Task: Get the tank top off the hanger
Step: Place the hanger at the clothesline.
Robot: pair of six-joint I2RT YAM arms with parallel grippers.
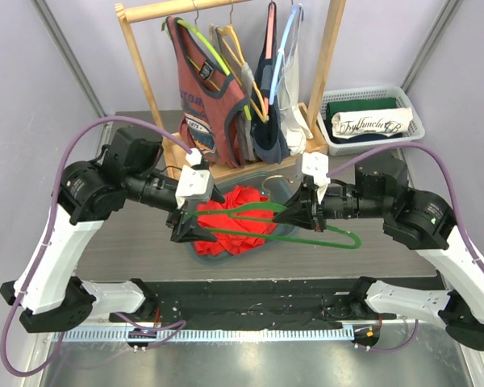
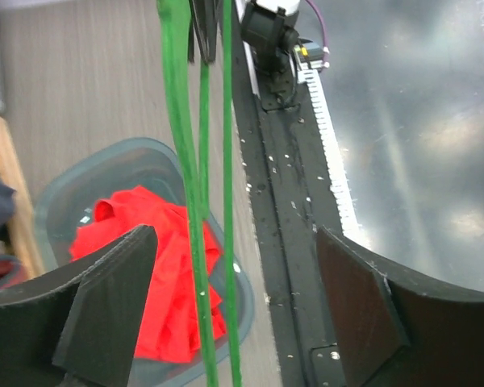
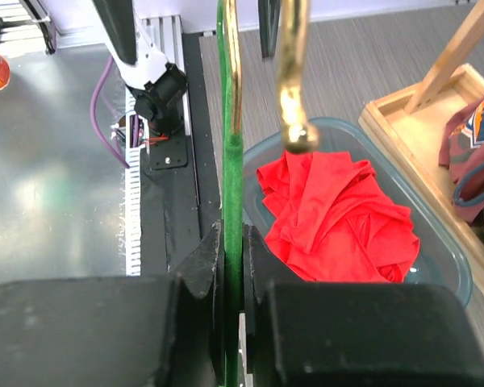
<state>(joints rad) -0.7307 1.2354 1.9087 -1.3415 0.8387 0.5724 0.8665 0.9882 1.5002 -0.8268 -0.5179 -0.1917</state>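
The red tank top [image 1: 234,219] lies crumpled in a grey bin [image 1: 262,174] at the table's middle, off the green hanger [image 1: 339,244]. My right gripper [image 1: 286,216] is shut on the hanger's green bar [image 3: 234,185]; the gold hook [image 3: 294,81] sticks out past it, above the tank top [image 3: 339,218]. My left gripper [image 1: 189,230] is open at the hanger's other end. Two green hanger bars [image 2: 202,242] pass between its fingers [image 2: 113,306] without touching either pad. The tank top [image 2: 145,266] shows below them in the bin [image 2: 56,193].
A wooden rack [image 1: 141,72] at the back carries several hung garments [image 1: 218,97] on coloured hangers. A white basket [image 1: 371,121] with folded clothes sits at the back right. The rack's base [image 3: 411,129] borders the bin's far side.
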